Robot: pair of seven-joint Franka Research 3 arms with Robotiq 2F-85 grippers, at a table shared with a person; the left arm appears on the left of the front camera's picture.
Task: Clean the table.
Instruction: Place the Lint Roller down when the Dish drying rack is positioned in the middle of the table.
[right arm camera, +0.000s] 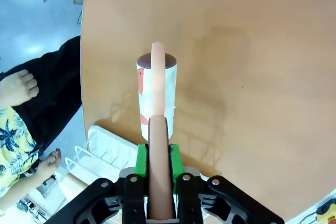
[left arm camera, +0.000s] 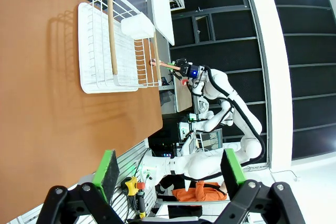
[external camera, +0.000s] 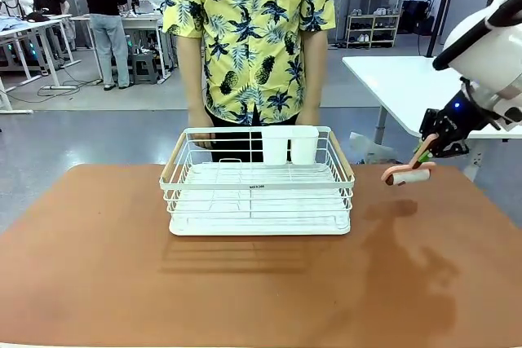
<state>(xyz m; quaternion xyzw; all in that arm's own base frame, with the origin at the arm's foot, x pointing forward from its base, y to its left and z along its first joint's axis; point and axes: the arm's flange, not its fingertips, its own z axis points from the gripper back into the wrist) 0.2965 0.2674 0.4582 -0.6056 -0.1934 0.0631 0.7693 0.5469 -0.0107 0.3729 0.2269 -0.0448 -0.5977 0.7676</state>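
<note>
- Right gripper [right arm camera: 155,169] is clamping the pink handle of a lint roller [right arm camera: 156,95] — roll pointing down at the table [external camera: 269,291], prob. so it can roll flat.
- Left gripper [left arm camera: 168,174] is hanging open, idle, clear of the work.
- Table's spreading below; white rack [external camera: 259,201] at 12 o'clock, person's hand [external camera: 201,138] at its far rim.

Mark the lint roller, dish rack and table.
lint roller [right arm camera: 156,94]: right wrist view, on its roll.
dish rack [external camera: 259,187]: front view, front rim wire.
table [external camera: 245,291]: front view, bare top near front.
</note>
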